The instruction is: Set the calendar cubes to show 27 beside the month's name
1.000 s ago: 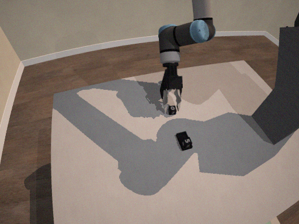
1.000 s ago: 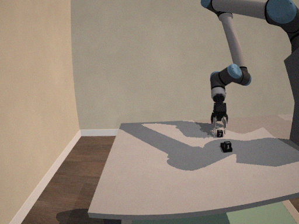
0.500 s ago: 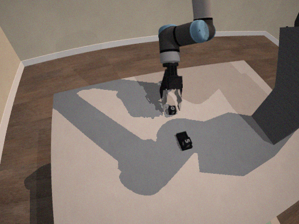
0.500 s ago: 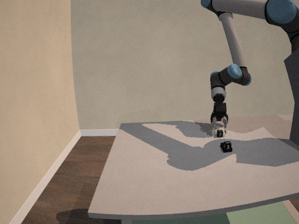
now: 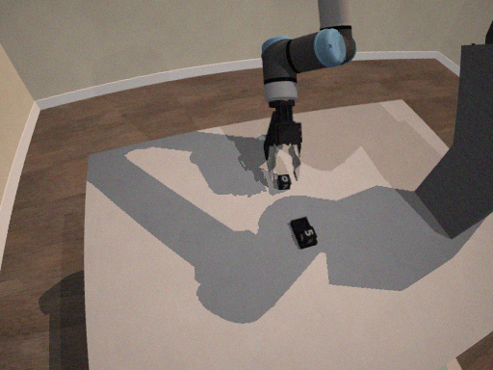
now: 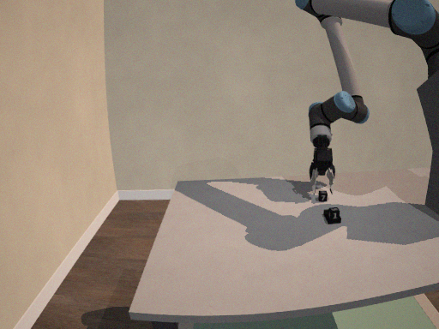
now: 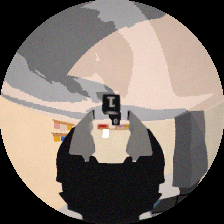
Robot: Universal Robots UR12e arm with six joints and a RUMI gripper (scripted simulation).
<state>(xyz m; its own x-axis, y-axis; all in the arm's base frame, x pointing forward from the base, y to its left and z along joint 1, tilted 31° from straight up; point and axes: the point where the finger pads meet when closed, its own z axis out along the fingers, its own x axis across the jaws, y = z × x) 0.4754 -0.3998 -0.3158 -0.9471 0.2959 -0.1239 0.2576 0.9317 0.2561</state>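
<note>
1. We had the tool point(image 5: 283, 178) point(image 6: 322, 192) point(image 7: 111, 110) pointing down over the bench point(image 5: 168, 299) point(image 6: 236, 274) point(image 7: 150, 65), its fingers partly spread with nothing pinched between them
2. We saw the loose black cube point(image 5: 284, 182) point(image 6: 322, 196) point(image 7: 111, 103) on the bench, just below the fingertips and outside the tray; it bore a white 0 on top and a 7 on the side facing the exterior view, while the wrist view showed us a 1 on another face
3. We had the black calendar tray point(image 5: 298, 224) point(image 6: 327, 215) on the bench near the loose cube, the two standing apart
4. We made out the second black cube point(image 5: 308, 234) point(image 6: 334, 213) at one end of that tray, with a 5 on top and a 1 on the side facing the exterior view
5. We could not tell which side of the tray carried the month's name, but 27 was not set, as only one cube sat in the tray
</note>
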